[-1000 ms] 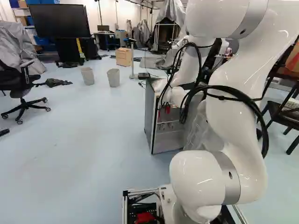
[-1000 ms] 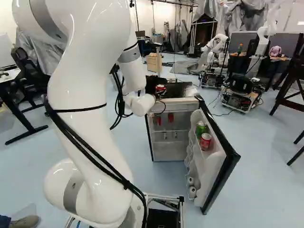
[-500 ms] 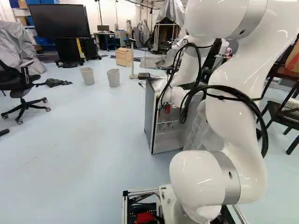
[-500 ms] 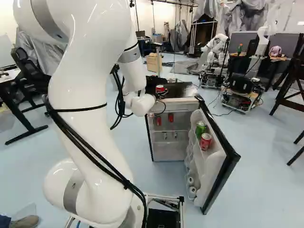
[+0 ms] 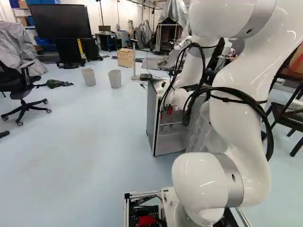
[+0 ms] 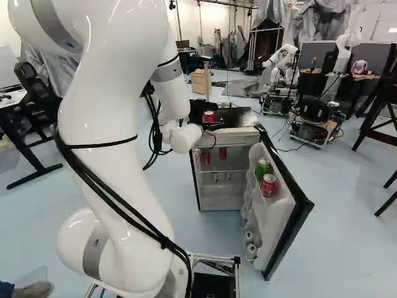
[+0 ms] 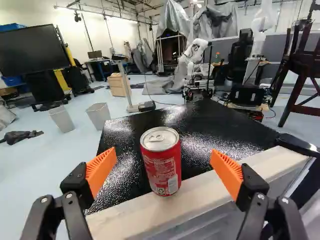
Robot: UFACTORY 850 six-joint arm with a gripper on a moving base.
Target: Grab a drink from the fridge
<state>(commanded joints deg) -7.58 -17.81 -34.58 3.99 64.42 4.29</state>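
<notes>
Black, pebbled and glossy, the fridge top (image 7: 210,135) carries a red soda can (image 7: 161,165) upright at its pale front edge (image 7: 200,195). The claw (image 7: 164,156) is spread wide, the can between its fingers, touching neither. Below, the fridge door (image 6: 296,217) hangs open, holding a green can (image 6: 262,167). Wastebaskets (image 5: 115,79), a wooden cabinet (image 5: 125,58) and a wide screen (image 5: 60,22) stand across the pale blue floor (image 5: 85,161).

Red can (image 7: 161,162), upright, on fridge top (image 7: 215,142)
</notes>
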